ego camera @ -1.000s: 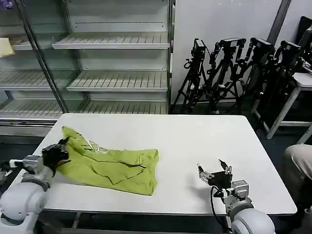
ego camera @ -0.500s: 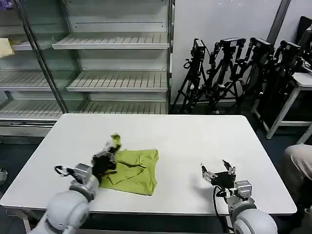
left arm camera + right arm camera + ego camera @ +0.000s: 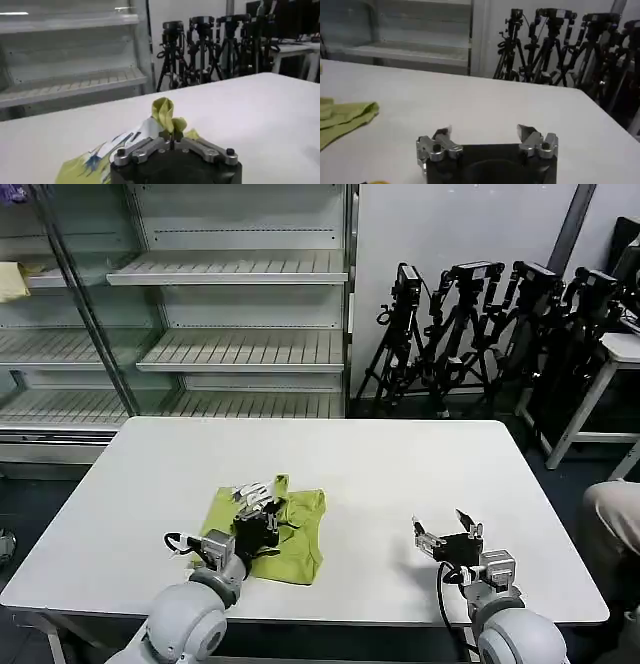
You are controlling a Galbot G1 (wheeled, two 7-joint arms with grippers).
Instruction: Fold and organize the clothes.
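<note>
Plainly, the left tool (image 3: 256, 522) was clenched on a bunched edge of the lime yellow-green thin T-shirt (image 3: 290, 534), carrying it across the rest at the white counter's (image 3: 400, 464) seven o'clock. The right tool (image 3: 446, 537) waited, fingers spread, at five o'clock. Mid-fold; next, probably lay the edge flat and let go.

Our left gripper (image 3: 171, 141): pinched tight on shirt (image 3: 165, 115) fabric.
Table (image 3: 260, 110): white, under us.
</note>
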